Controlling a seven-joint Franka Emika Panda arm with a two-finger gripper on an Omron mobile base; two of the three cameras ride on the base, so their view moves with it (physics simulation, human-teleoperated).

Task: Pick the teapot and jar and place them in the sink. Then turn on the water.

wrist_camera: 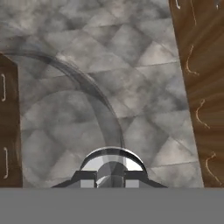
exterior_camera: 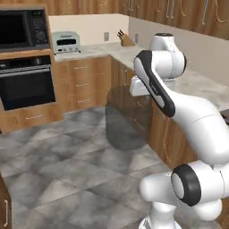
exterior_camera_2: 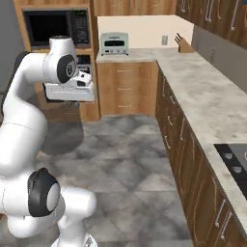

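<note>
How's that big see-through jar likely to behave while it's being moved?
The jar looks see-through like glass, so it is probably fragile and slippery. It hangs wide below the tool, so it is likely heavy and apt to tilt.

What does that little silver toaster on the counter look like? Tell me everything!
The toaster is a small, boxy, silvery-grey machine that looks like metal, with rounded top edges and a dark strip across its front. It stands upright on the pale stone counter, in the corner, with its back toward the cream wall. The tall wooden cabinet holding the black microwave is right beside it. Nothing rests on top of it.
</note>
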